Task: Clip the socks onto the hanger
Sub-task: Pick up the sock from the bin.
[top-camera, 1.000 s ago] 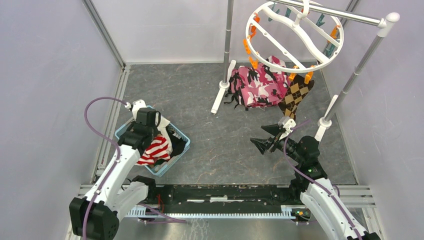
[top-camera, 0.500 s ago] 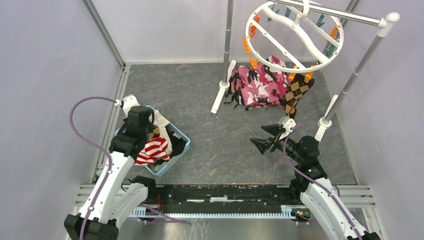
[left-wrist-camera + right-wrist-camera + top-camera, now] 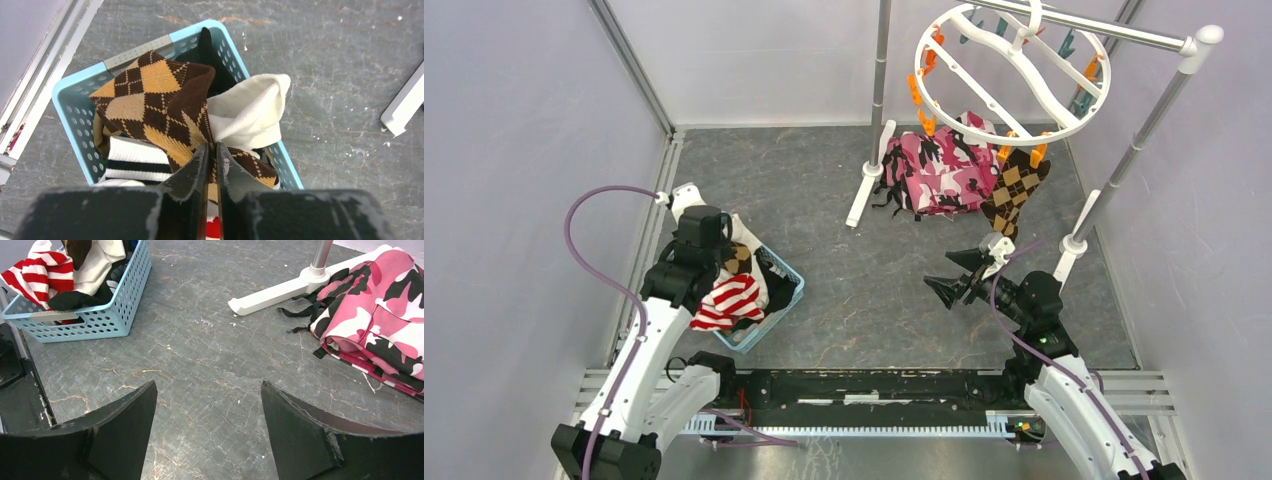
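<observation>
Left gripper (image 3: 210, 148) nearly closed, pinching the knit brown argyle sock (image 3: 150, 95) in the perforated light-blue plastic basket (image 3: 65, 100), beside a soft white cloth (image 3: 250, 112). Right gripper (image 3: 207, 390) wide, empty. Round white plastic hanger (image 3: 920, 62) far right.

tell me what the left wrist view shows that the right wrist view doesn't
Left wrist only: the left gripper, its fingers pinched nearly together on the argyle sock at the top of the pile, and a white sock with dark cuff stripes beneath it. Right wrist only: the right gripper, open and empty, and the pink camouflage cloth on the right. Both: the blue basket, the white cloth in it, and the grey tabletop.
</observation>
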Robot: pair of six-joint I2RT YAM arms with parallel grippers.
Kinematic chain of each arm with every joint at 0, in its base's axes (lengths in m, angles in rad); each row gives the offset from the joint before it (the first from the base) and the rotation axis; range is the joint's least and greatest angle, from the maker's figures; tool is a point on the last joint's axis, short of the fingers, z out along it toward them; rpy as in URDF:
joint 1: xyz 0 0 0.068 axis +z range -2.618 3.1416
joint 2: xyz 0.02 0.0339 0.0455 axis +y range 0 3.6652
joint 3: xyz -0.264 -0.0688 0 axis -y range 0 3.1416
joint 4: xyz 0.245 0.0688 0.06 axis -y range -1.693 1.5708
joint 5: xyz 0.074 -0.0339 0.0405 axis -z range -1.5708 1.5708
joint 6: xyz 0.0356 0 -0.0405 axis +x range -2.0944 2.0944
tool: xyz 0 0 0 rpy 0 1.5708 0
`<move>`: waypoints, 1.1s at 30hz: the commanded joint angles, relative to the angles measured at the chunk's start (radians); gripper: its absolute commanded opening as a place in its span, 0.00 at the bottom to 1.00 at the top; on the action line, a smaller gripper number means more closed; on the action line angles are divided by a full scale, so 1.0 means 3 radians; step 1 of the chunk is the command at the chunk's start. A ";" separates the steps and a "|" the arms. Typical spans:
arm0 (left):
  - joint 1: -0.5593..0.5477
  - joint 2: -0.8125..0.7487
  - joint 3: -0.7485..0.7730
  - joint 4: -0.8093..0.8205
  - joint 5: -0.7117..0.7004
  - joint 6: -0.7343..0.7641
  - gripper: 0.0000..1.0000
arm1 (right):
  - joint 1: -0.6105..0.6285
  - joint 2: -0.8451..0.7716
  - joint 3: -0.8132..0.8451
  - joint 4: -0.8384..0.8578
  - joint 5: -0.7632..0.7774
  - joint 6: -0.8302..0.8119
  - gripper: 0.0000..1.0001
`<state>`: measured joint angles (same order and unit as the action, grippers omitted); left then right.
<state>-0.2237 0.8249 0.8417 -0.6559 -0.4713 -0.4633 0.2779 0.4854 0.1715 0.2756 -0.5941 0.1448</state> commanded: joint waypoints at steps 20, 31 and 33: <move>0.0014 0.0221 0.0390 -0.0597 0.0542 -0.0364 0.54 | 0.0018 -0.0011 0.0007 0.0127 -0.0069 -0.0006 0.82; -0.0005 0.0390 0.0113 -0.0460 0.0356 -0.0435 0.57 | 0.0018 -0.0006 0.0016 0.0126 -0.0067 -0.0010 0.82; -0.0006 0.0442 0.0053 -0.0414 0.0378 -0.0442 0.54 | 0.0018 -0.0028 0.0019 0.0111 -0.0068 -0.0010 0.82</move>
<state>-0.2241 0.9363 0.8883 -0.8284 -0.3477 -0.5583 0.2798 0.4854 0.1715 0.2756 -0.5949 0.1448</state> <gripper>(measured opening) 0.565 0.822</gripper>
